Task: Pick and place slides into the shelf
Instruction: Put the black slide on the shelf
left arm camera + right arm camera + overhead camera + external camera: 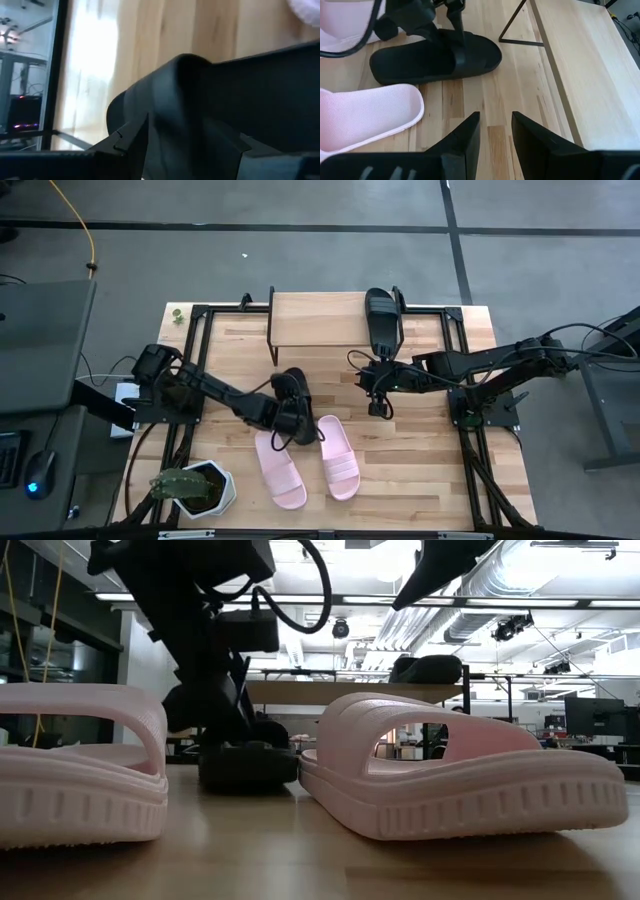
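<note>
Black slide (435, 56) unbranded, left gripper (290, 418) around its strap, not yet closed

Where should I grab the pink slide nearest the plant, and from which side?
Grip the pink slide by its wide strap, coming straight down from above. It lies flat, sole down, and the low view shows the strap arching clear of the footbed, so one finger could likely slip under it. Approach from the plant side; the other pink slide lies close on the opposite side.

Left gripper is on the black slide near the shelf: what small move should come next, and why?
Probably close the fingers on the strap. The left gripper straddles the strap of the black slide, which lies flat on the table short of the shelf. The right gripper hangs open, empty.
</note>
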